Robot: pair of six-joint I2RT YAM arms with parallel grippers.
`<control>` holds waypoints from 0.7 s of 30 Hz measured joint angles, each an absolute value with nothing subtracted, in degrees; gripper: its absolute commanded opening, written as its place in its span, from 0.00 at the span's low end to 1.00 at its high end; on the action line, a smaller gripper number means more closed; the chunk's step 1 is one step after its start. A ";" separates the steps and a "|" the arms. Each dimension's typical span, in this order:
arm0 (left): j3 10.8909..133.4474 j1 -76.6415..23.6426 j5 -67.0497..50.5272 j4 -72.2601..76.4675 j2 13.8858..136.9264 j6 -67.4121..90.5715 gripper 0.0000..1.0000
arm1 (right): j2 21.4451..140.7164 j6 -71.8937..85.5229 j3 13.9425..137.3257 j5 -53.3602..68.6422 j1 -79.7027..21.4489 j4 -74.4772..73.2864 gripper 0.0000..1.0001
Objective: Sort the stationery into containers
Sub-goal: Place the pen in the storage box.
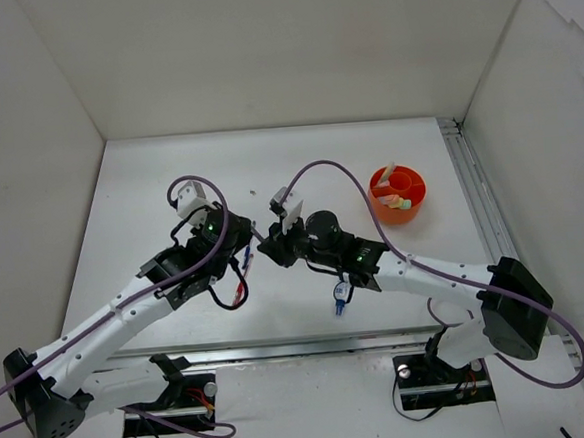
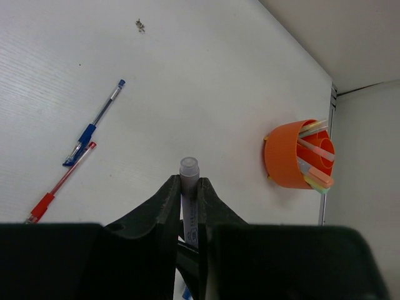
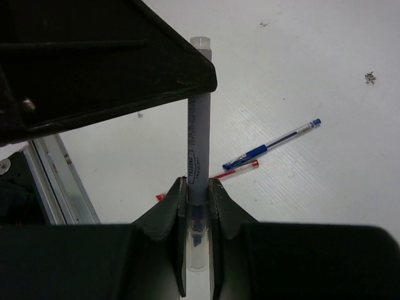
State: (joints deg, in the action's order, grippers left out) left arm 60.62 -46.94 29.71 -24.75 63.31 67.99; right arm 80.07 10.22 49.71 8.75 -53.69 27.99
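Note:
Both grippers are shut on one grey marker (image 2: 189, 170), held between the two arms above the table. My left gripper (image 2: 189, 185) pinches one end, its tip poking just past the fingers. My right gripper (image 3: 199, 185) clamps the other end at the clear cap, with the grey barrel (image 3: 199, 125) running up to the left gripper's dark body (image 3: 106, 69). From above, the two grippers (image 1: 251, 236) (image 1: 280, 244) meet at mid-table. The orange cup (image 1: 398, 194) (image 2: 289, 156) stands to the right holding several pens. A blue pen (image 2: 94, 124) (image 3: 272, 144) and a red pen (image 2: 60, 182) (image 3: 240, 169) lie on the table.
A small blue item (image 1: 339, 302) lies under the right forearm near the front edge. White walls enclose the table, and a metal rail (image 1: 476, 201) runs along the right side just beyond the cup. Tiny specks of debris (image 2: 140, 25) lie on the surface.

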 measured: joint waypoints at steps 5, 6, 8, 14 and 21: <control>58.94 -47.48 30.41 -23.73 61.71 69.56 0.00 | 79.88 10.24 49.71 8.95 -53.69 27.64 0.00; 58.28 -47.66 30.48 -23.40 61.30 69.89 0.00 | 79.59 10.22 49.71 8.88 -53.74 27.05 0.00; 57.36 -47.92 30.20 -22.94 60.69 70.74 0.10 | 78.46 9.82 49.78 8.73 -53.87 24.69 0.00; 57.17 -48.49 30.30 -23.27 60.58 69.63 0.99 | 74.15 5.26 55.86 2.13 -53.93 8.67 0.00; 57.17 -48.40 32.62 -25.30 60.23 67.55 1.00 | 70.17 -3.92 63.26 -0.47 -42.46 -12.01 0.00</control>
State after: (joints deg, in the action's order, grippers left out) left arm 57.17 -48.40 32.62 -25.30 60.23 67.55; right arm 70.17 -3.92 63.26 -0.47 -42.46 -12.01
